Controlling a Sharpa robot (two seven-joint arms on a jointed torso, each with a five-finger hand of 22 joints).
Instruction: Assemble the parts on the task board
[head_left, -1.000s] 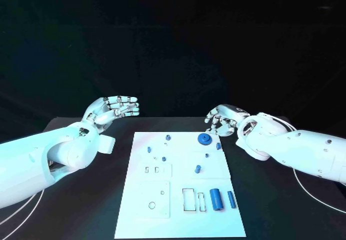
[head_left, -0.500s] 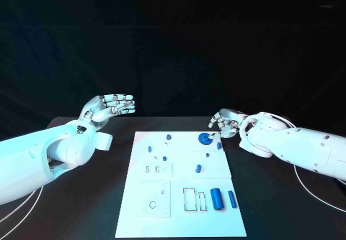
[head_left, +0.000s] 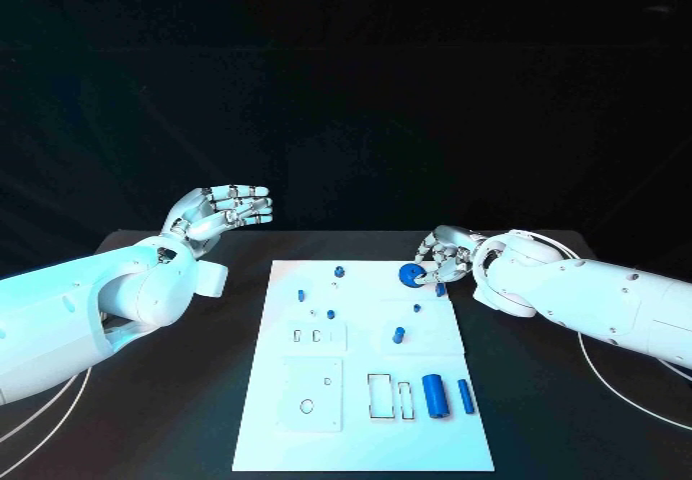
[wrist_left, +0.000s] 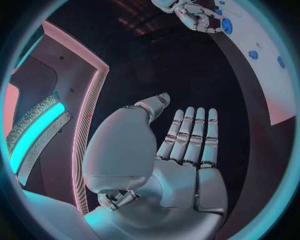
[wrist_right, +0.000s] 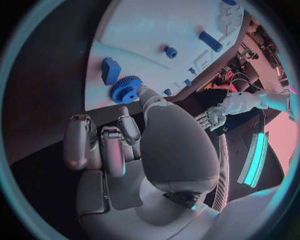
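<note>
A white rectangular task board (head_left: 361, 400) lies in the middle of a black table (head_left: 173, 400), with small blue parts scattered across it. At the board's far right corner, the robot's silver right hand (head_left: 444, 258) hangs low over a round blue toothed gear (head_left: 411, 275); in the right wrist view its thumb tip (wrist_right: 145, 92) touches the gear's rim (wrist_right: 125, 91) while the other fingers (wrist_right: 103, 145) stay curled in beside it, so the gear is touched but not clearly gripped. A small blue block (wrist_right: 110, 70) stands just beside the gear. Nearer the robot, along the board's right side, a thick blue cylinder (head_left: 434, 396) and a slimmer blue rod (head_left: 464, 396) lie side by side next to a rectangular outlined slot (head_left: 378, 396). A short blue peg (head_left: 397, 337) stands near the board's middle, with several smaller blue pegs (head_left: 302, 296) dotted across the far half. The silver left hand (head_left: 224, 212) is raised clear of the table, well to the left of the board, its palm open and its fingers (wrist_left: 194, 132) straight and close together, holding nothing.
</note>
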